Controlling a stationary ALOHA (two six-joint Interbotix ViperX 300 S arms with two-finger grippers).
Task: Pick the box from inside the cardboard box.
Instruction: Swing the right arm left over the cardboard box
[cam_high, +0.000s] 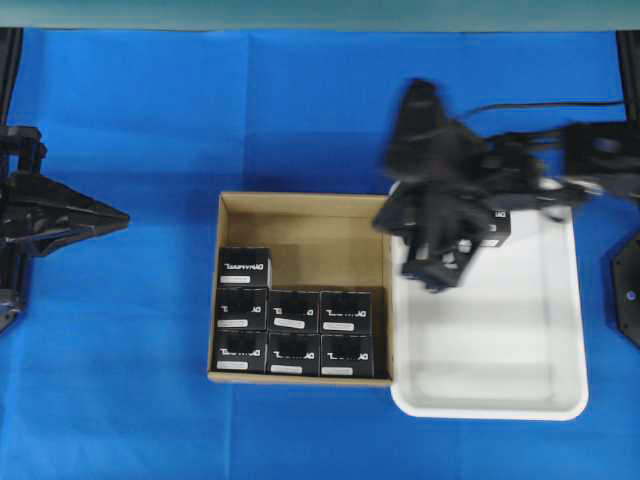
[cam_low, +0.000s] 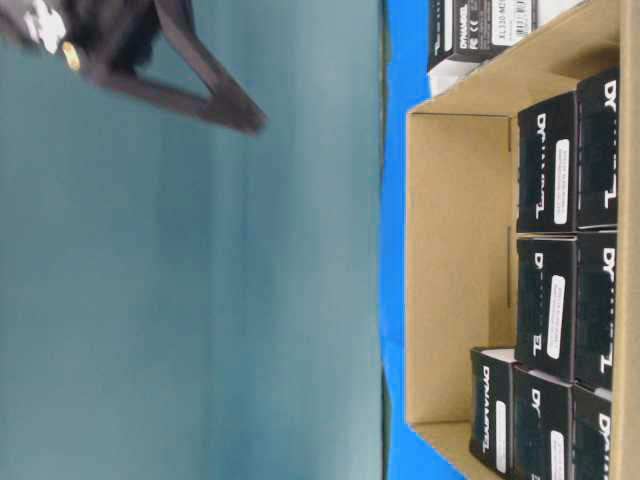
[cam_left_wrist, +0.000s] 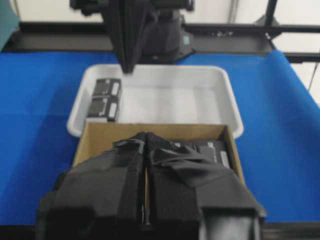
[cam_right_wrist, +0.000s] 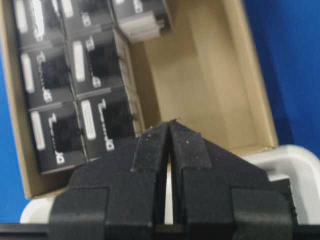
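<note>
The cardboard box sits mid-table with several black boxes along its near and left sides. The box with white lettering stands alone in the back-left row, also seen in the right wrist view. My right gripper is blurred and hovers shut and empty over the tray's left edge, just right of the carton. In its own view the gripper hangs above the carton's bare floor. My left gripper rests shut and empty far left of the carton, its closed tips pointing at it.
A white plastic tray lies against the carton's right side, with black boxes in its back-left corner. Blue cloth covers the table all round. The carton's back-right part is bare cardboard.
</note>
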